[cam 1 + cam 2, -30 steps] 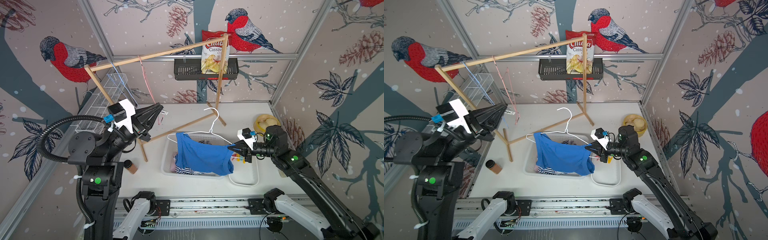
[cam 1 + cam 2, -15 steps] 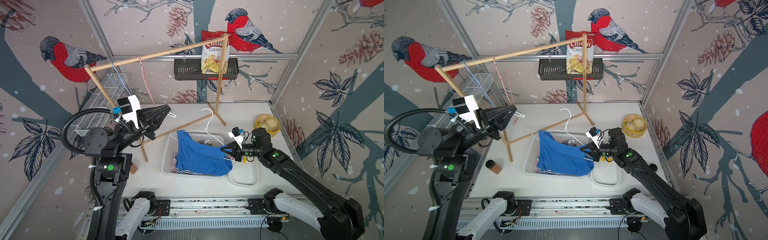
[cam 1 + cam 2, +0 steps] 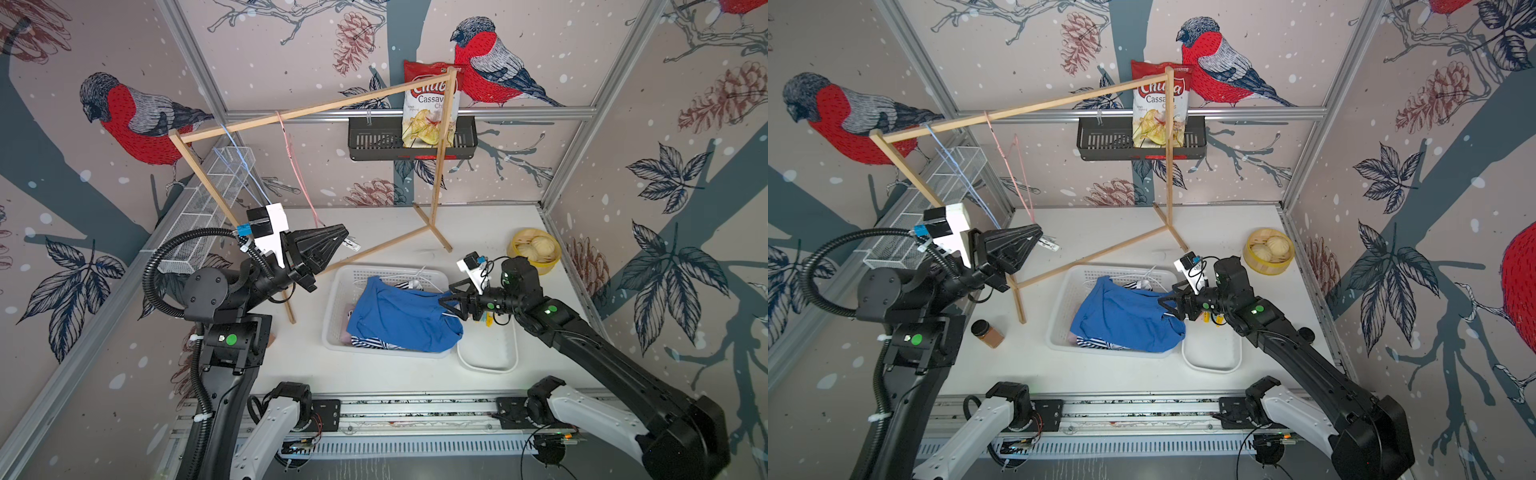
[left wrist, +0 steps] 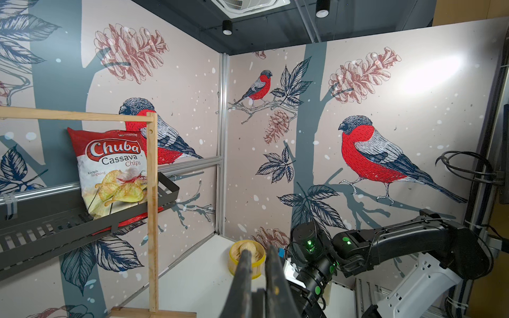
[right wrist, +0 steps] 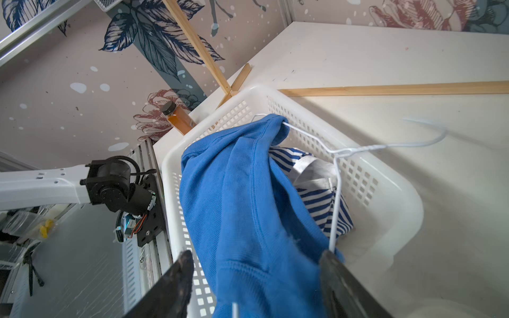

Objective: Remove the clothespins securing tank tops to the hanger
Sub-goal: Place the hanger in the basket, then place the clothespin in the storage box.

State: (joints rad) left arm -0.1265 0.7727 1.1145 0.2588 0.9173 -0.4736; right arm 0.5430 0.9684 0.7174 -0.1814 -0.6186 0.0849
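The left gripper (image 3: 345, 233) hangs high and closed, a small pale piece (image 3: 352, 245) I can't identify at its tip, with a red-and-white bag (image 4: 110, 170) reading "Chuba Cassava Chips" ahead of it. The bright blue tank top (image 3: 399, 316) on its white wire hanger (image 5: 334, 198) lies in the white perforated plastic basket (image 3: 332, 328). Its near shoulder sits between the wide-open fingers (image 5: 176, 280) of the right gripper (image 5: 257, 254), which grip nothing, and the hanger points away from it, so that arm is nearer. Yellow plastic clothespins (image 3: 489, 319) lie just behind that gripper.

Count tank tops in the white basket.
3. Bright blue cloth tank top on the white wire hanger, topmost; navy-and-white striped one beneath it; pale pink one, a sliver at the white perforated plastic basket's edge. More may be hidden.
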